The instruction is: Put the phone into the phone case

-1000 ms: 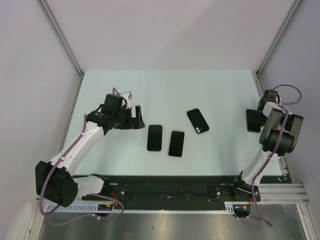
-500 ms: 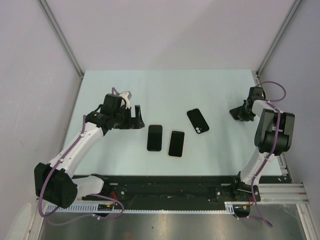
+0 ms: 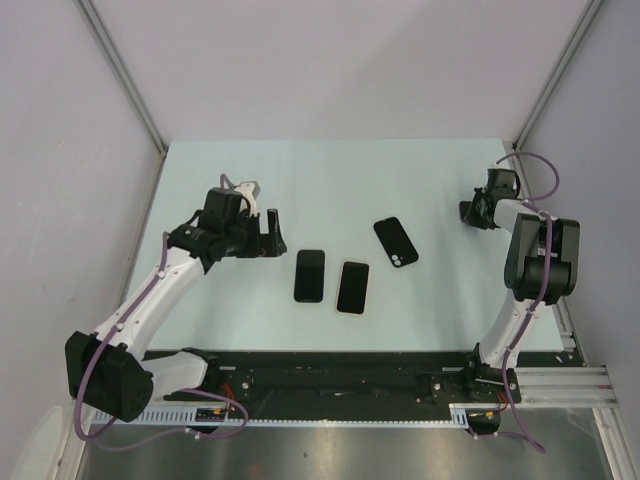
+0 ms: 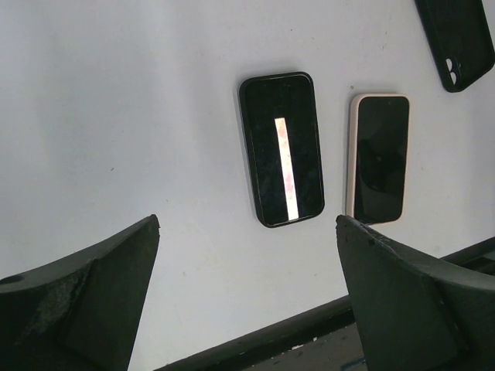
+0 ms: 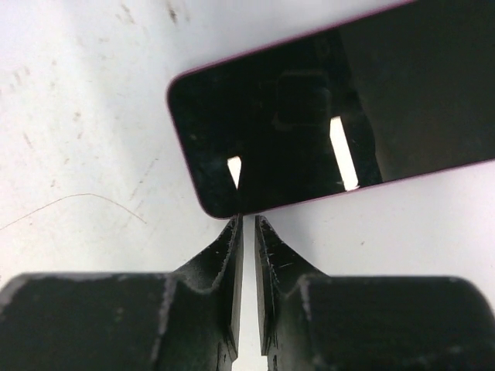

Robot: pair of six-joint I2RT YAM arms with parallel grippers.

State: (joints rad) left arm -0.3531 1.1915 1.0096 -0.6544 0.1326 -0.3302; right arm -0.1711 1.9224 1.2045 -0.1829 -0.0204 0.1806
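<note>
A black phone case with a camera cut-out lies on the table right of centre, also seen as the case in the left wrist view. Two phones lie side by side near the middle: a black phone and a pale-rimmed phone. My left gripper hovers wide open to the left of them, holding nothing. At the far right my right gripper has its jaws only a crack apart. Its tips sit at the edge of a dark, pink-edged phone lying flat, with nothing between them.
The black rail with the arm bases runs along the near edge of the table. Grey walls and metal posts close in the left, right and far sides. The right arm stands by the right wall.
The right gripper swung left, away from the right edge and slightly toward the far side, and its jaws parted slightly from shut. The left arm has barely moved.
</note>
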